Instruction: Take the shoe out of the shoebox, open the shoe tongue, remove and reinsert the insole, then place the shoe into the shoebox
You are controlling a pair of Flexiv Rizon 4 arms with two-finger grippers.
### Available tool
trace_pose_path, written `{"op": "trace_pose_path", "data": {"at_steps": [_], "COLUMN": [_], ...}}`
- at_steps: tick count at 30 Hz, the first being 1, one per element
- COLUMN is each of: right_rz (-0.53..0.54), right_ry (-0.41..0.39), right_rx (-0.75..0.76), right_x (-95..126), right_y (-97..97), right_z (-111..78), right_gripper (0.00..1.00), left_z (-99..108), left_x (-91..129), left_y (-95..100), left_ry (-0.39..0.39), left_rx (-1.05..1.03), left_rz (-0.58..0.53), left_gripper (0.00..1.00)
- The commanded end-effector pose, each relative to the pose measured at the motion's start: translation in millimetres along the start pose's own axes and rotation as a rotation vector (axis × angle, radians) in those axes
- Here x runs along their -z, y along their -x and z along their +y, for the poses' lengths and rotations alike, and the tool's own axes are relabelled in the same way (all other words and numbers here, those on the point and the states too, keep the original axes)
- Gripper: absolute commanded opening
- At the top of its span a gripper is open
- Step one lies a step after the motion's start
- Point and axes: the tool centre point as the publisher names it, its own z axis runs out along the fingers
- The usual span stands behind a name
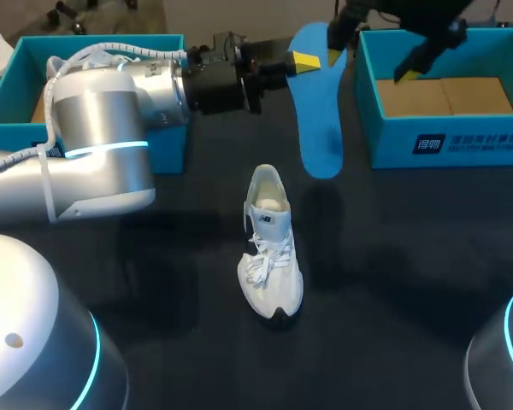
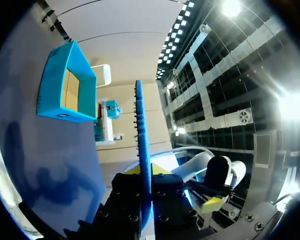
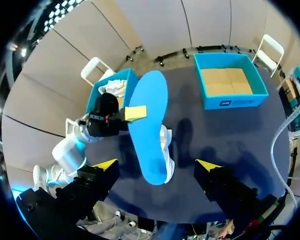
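Observation:
My left gripper (image 1: pixel 303 61) is shut on the edge of a blue insole (image 1: pixel 318 115) and holds it in the air above the table. In the left wrist view the insole (image 2: pixel 141 145) stands edge-on between the fingers of that gripper (image 2: pixel 146 175). The white shoe (image 1: pixel 269 248) stands upright on the dark table, toe toward the front, laces loose. My right gripper (image 1: pixel 372 64) hangs open beside the insole's far end, in the head view over the back-left corner of the blue shoebox (image 1: pixel 449 141). From the right wrist the insole (image 3: pixel 149 125) lies below the open right gripper (image 3: pixel 157 165) and partly hides the shoe (image 3: pixel 167 145).
A second blue box (image 1: pixel 8 94) with white stuffing stands at the back left, mostly behind my left arm (image 1: pixel 103 128). The shoebox (image 3: pixel 230 102) at the back right shows a brown cardboard floor.

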Motion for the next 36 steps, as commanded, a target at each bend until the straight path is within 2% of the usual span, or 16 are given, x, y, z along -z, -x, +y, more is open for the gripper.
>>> {"op": "trace_pose_path", "data": {"at_steps": [1,5,8,10,21,22,36], "right_rz": [0.516,0.623,0.744,0.775,1.000,0.981,0.973], "right_ry": [0.027,0.029,0.012,-0.018,-0.037,-0.047,-0.063], "right_rx": [-0.012,-0.021,-0.011,-0.008,-0.017,-0.064,-0.055], "right_x": [-9.7,-15.7,-22.7,-26.2,-23.0,-22.6,-21.8], "right_y": [23.2,34.2,42.2,46.5,53.8,55.3,56.2], "right_z": [-9.2,-10.3,-9.9,-9.2,11.5,13.3,14.8], "right_gripper": [1.00,1.00,1.00,1.00,1.00,1.00,1.00], "left_z": [0.3,0.3,0.3,0.3,0.3,0.3,0.3], "left_x": [-0.5,-0.5,-0.5,-0.5,-0.5,-0.5,-0.5], "left_y": [0.5,0.5,0.5,0.5,0.5,0.5,0.5], "left_ry": [-0.002,-0.002,-0.002,-0.002,-0.002,-0.002,-0.002], "left_rx": [0.000,0.000,0.000,0.000,0.000,0.000,0.000], "left_rz": [0.001,0.001,0.001,0.001,0.001,0.001,0.001], "left_gripper": [0.00,0.00,0.00,0.00,0.00,0.00,0.00]}}
